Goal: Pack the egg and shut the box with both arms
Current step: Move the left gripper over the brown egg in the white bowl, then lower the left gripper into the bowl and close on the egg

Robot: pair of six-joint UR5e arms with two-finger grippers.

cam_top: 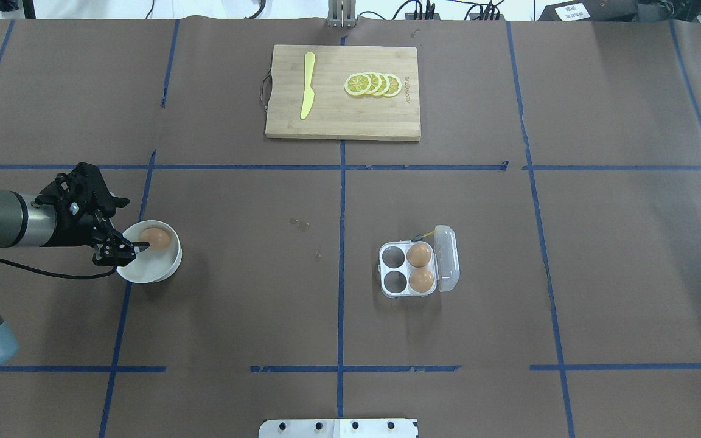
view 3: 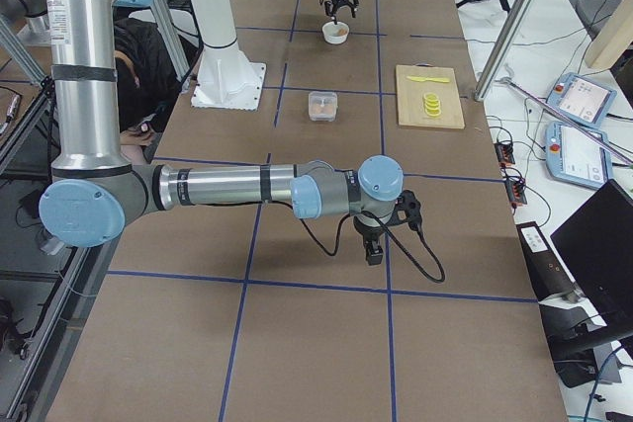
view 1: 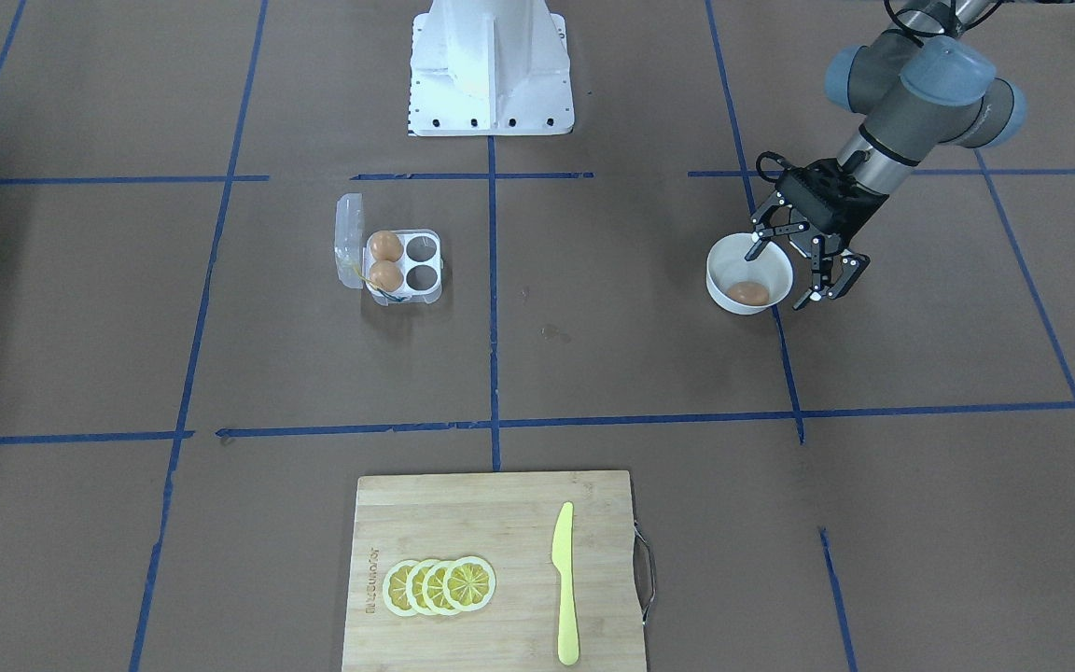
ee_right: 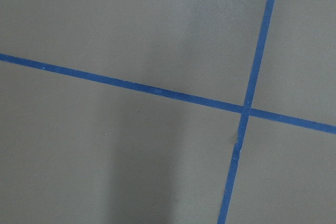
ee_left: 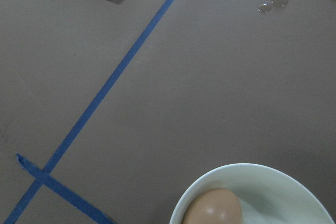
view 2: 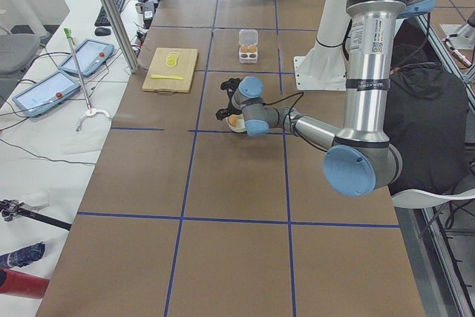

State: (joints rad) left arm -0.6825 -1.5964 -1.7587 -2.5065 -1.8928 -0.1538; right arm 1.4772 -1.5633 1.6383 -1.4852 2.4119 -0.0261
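So my left claw (view 1: 788, 273) is hanging over the white bowl (view 1: 719, 257), spread wide and holding nothing. The egg (view 1: 747, 294) I'm after sits in the bottom of that bowl, tucked toward the wall on the side away from my base. The box (view 1: 404, 266) is well apart from all this, over on the other half of the table. Its lid (view 1: 348, 238) is flipped open, two other eggs (view 1: 384, 260) are already in it, and two empty cells (view 1: 423, 262) are waiting.

What worries me is that from the front view it looks like one finger is above the inside of the bowl and the other is hanging outside the rim. If I drop and squeeze like that, I'd guess I pinch the bowl wall instead of the egg, and the bowl tips or skids. Even lined up right, the egg is smooth and round and hugging the wall, so a finger may not fit behind it, and it could squirt out or crack if I clamp too hard.

Then it's a long carry across the table, and that box looks light enough to scoot when I set the egg down.

My right claw (view 3: 371, 244) shows clearly in one side view, so I can tell it's spread open.
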